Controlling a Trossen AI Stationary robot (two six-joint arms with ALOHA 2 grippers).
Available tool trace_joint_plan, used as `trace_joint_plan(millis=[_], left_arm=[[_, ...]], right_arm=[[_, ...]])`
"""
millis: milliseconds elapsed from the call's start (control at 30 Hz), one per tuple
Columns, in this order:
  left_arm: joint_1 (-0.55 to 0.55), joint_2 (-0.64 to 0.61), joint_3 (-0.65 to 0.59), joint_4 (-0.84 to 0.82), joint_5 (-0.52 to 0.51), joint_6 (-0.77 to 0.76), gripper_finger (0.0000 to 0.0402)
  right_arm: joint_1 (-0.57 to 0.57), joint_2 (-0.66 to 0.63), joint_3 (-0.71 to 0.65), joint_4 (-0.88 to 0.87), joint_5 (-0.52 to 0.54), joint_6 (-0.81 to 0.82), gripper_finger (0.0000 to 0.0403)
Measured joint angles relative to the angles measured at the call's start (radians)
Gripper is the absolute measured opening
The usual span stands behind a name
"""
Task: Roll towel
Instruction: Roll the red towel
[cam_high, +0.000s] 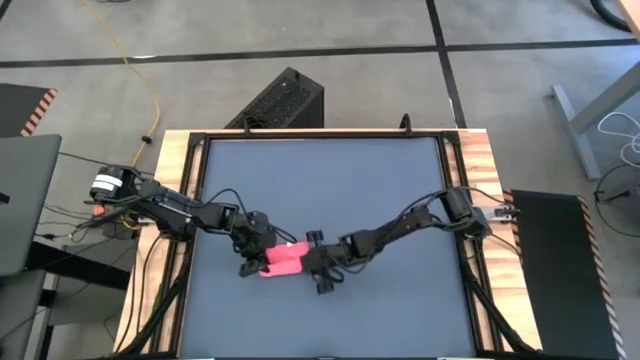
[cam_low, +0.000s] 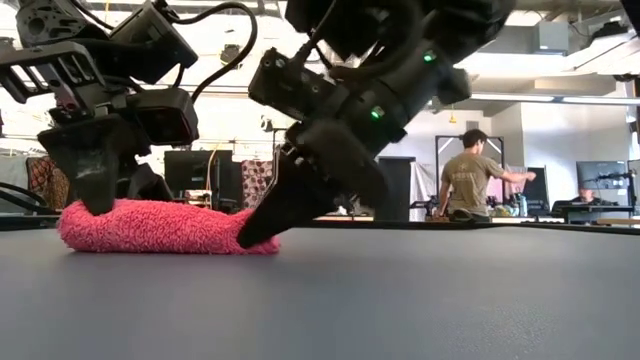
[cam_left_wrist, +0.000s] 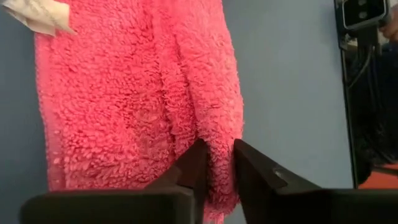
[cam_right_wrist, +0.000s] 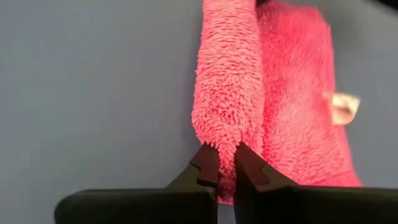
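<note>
Both grippers, left (cam_high: 262, 252) and right (cam_high: 308, 258), closed off the ends of the towel (cam_high: 283, 257); bare table (cam_high: 320, 190) lay open on its other sides.

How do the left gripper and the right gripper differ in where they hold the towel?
The left gripper is opening on the towel at its left end; the right gripper pinches its right end. In the low view the left one stands upright, the right one slants. Only the right one is shut on the rolled edge.

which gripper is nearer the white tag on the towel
Right. The right gripper pinches the towel at the end nearer the tag; the left gripper is at the opposite end, farther off.
</note>
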Motion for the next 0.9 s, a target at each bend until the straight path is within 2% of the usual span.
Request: trace_joint_plan(millis=[100,200,333,433,700,800,900], left_arm=[[0.003,0.0,0.001,-0.031,0.03,0.026,0.0089],[0.003,0.0,0.001,-0.045,0.042,0.051,0.0108],[0.014,-0.037,0.001,-0.065,0.046,0.106,0.0117],[0.033,-0.11,0.001,-0.141,0.029,0.144,0.0118],[0.026,-0.403,0.001,-0.314,-0.141,0.175,0.0118],[-0.052,-0.467,0.001,-0.295,-0.241,0.221,0.0119],[-0.169,-0.47,0.001,-0.256,-0.397,0.315,0.0119]], right_arm=[[-0.038,-0.007,0.001,-0.024,-0.153,0.116,0.0033],[-0.061,-0.006,0.001,-0.021,-0.253,0.192,0.0034],[-0.078,-0.004,0.0,-0.022,-0.34,0.287,0.0035],[-0.089,-0.004,0.0,-0.022,-0.377,0.339,0.0036],[-0.119,-0.002,-0.001,-0.024,-0.428,0.429,0.0037],[-0.122,-0.002,-0.002,-0.025,-0.429,0.47,0.0037],[-0.13,-0.002,-0.002,-0.022,-0.429,0.498,0.0037]])
